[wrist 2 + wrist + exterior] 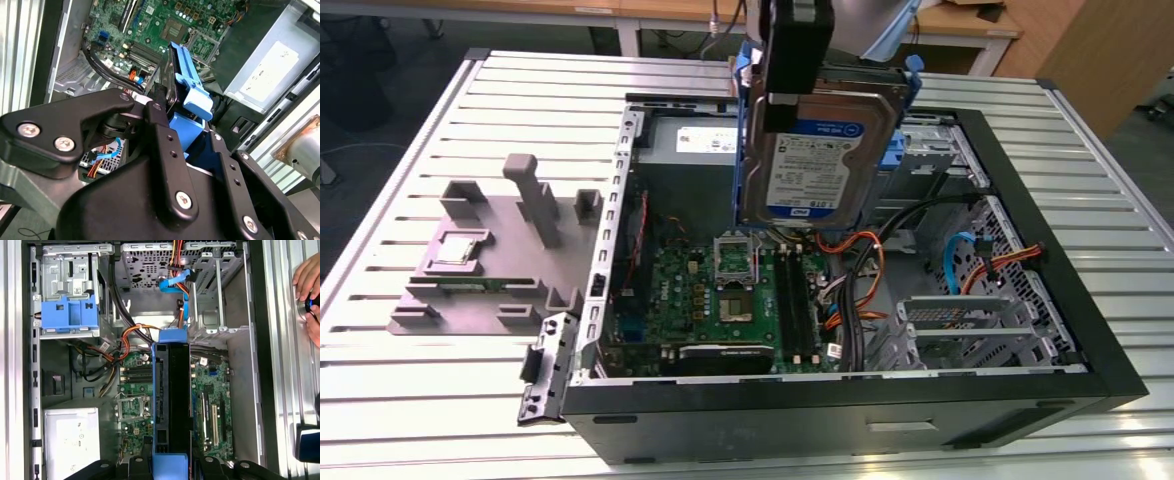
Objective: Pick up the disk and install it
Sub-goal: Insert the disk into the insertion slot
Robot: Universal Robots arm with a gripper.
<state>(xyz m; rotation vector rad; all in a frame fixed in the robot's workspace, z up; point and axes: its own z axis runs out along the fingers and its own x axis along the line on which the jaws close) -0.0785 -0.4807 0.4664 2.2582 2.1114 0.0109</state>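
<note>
The disk [825, 150] is a silver-grey hard drive with a white-and-blue label in a blue caddy. It hangs upright above the open computer case [1107, 385], over the motherboard [720, 300]. My gripper [790, 95] is shut on its upper edge, with a black finger running down the labelled face. In the first wrist view the disk [172, 400] appears edge-on between the two fingers of the gripper [172, 465]. The second wrist view has the gripper [187, 127] clamped on the blue caddy of the disk [192, 95].
Inside the case are a grey power supply [70, 440], a drive bay with a blue caddy [67, 315], a metal drive cage [220, 295] and orange and blue cables [170, 285]. A grey fixture [494, 250] sits on the slatted table. A person's hand [307, 290] rests beside the case.
</note>
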